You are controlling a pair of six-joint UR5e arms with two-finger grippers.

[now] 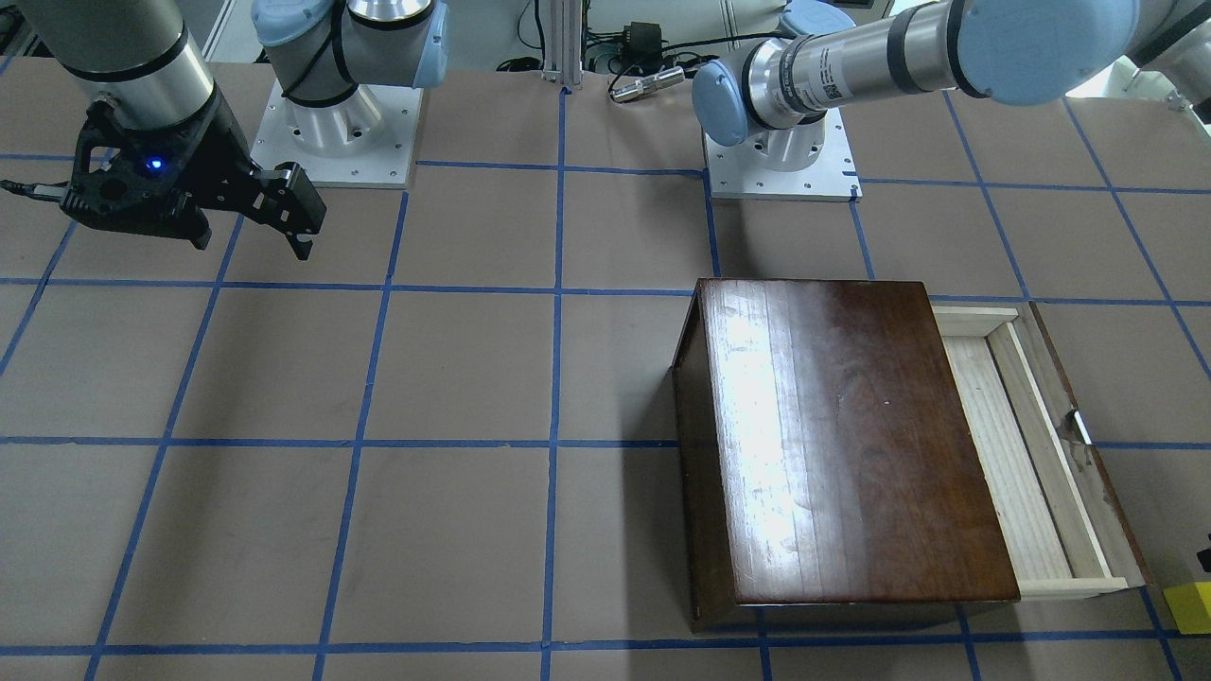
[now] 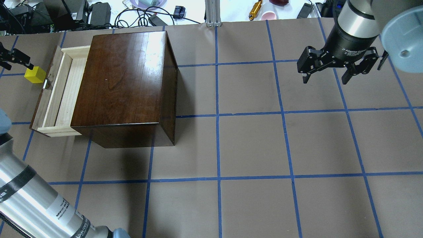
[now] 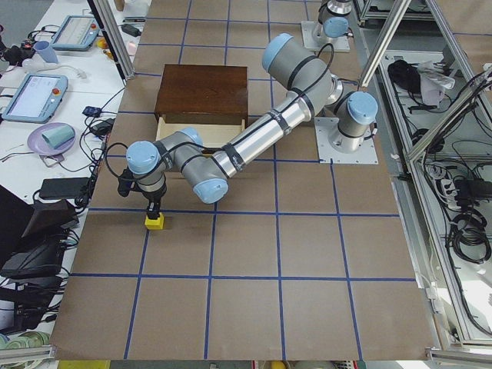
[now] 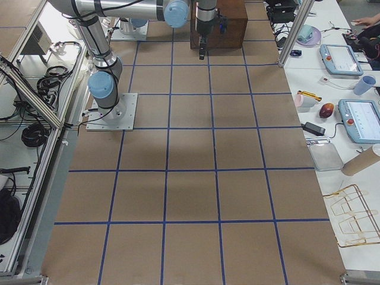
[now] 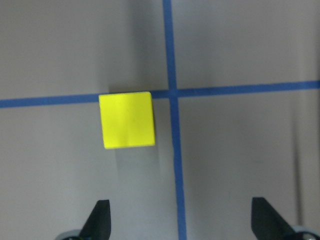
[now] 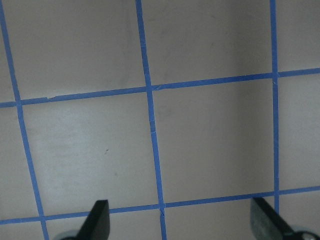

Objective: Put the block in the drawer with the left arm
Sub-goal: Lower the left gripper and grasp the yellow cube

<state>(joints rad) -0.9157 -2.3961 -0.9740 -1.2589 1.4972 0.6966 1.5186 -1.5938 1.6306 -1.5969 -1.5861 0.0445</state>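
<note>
In the left wrist view the left gripper (image 5: 180,222) is spread wide and holds nothing; its two dark fingertips (image 5: 100,216) show at the bottom edge. The block (image 5: 127,120) lies on the table (image 5: 240,160) beyond them, nearer the left-hand tip and just beside a crossing of blue tape lines (image 5: 172,93). In the overhead view the block sits outside the drawer (image 2: 61,92), close to its dark front panel. The drawer is pulled out of the left side of the box (image 2: 122,79), and a little of the left gripper shows at the far left edge. The right gripper (image 2: 325,78) hangs far off to the right, fingers apart and empty. In the exterior left view the left arm (image 3: 254,138) reaches across the drawer, its gripper pointing down just above the block. The right wrist view shows only parted fingertips over bare taped table.
</note>
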